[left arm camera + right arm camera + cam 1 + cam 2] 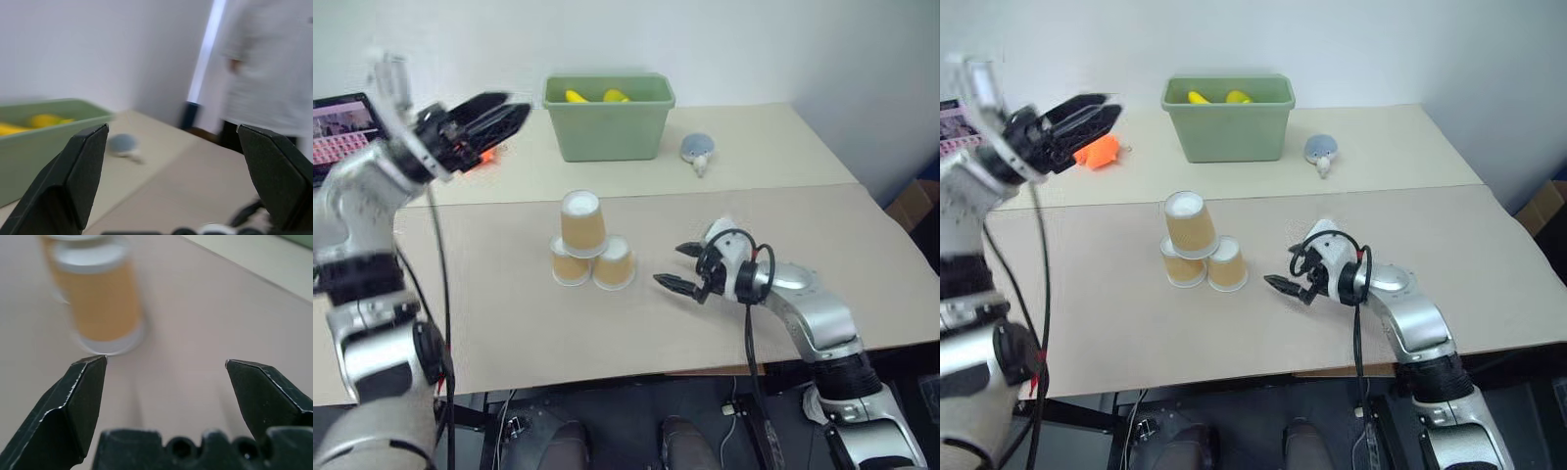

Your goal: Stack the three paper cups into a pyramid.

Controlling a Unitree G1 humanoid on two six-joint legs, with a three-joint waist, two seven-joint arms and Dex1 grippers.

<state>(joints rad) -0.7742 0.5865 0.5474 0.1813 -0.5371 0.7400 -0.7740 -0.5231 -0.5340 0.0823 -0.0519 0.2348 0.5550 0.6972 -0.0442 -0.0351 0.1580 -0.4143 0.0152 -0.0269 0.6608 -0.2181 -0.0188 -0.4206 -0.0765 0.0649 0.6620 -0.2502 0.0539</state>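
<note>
Three paper cups [587,253] stacked as pyramid mid-bench [862,255], inverted; top cup seems tilted. Right end effector [677,266] spread wide, empty, just beside them. Left end effector [494,116] raised, spread wide, empty.

Matt kraft-paper cups [583,221]; smooth green plastic bin [607,130]; matt cardboard-like tabletop [509,323].

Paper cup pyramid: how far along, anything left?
Looks done: two tan kraft paper cups stand upside down side by side on the beige table, the base-left cup and base-right cup, with the third cup inverted on top across them. Nothing in hand: the right claw is open and empty beside the stack, the left claw open and raised. What's left is just clearing the arms.
</note>
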